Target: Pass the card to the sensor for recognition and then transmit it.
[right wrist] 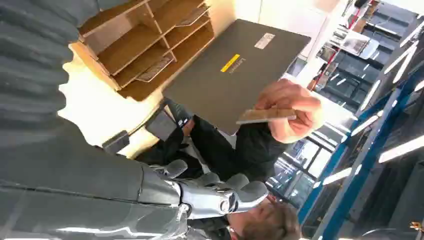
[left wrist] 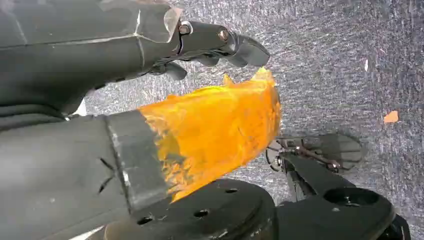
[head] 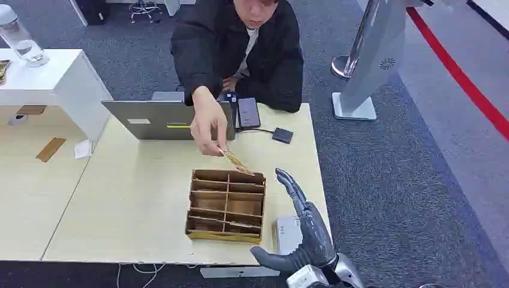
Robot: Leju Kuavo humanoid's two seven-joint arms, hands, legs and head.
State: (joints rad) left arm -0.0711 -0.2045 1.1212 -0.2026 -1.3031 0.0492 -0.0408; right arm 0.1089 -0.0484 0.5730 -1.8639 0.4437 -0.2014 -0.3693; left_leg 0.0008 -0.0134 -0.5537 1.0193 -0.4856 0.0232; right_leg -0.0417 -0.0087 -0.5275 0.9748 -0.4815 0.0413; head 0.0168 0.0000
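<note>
Card (head: 235, 161): held by the person's hand (head: 207, 123) above the divided box (head: 226, 205).
Right robot hand (head: 303, 225): fingers apart, holding nothing.
Left robot hand (left wrist: 150, 100): hanging, state unclear.
Risk: a mistimed handover could drop the card into the box.

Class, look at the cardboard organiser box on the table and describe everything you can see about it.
The cardboard organiser box is brown and open-topped, split by thin dividers into two columns of shallow slots. It sits flat on the pale wooden table, near its front edge, in front of the laptop. At least one slot holds a card. A person's hand holds a card just above its far edge. The right hand is beside it.
</note>
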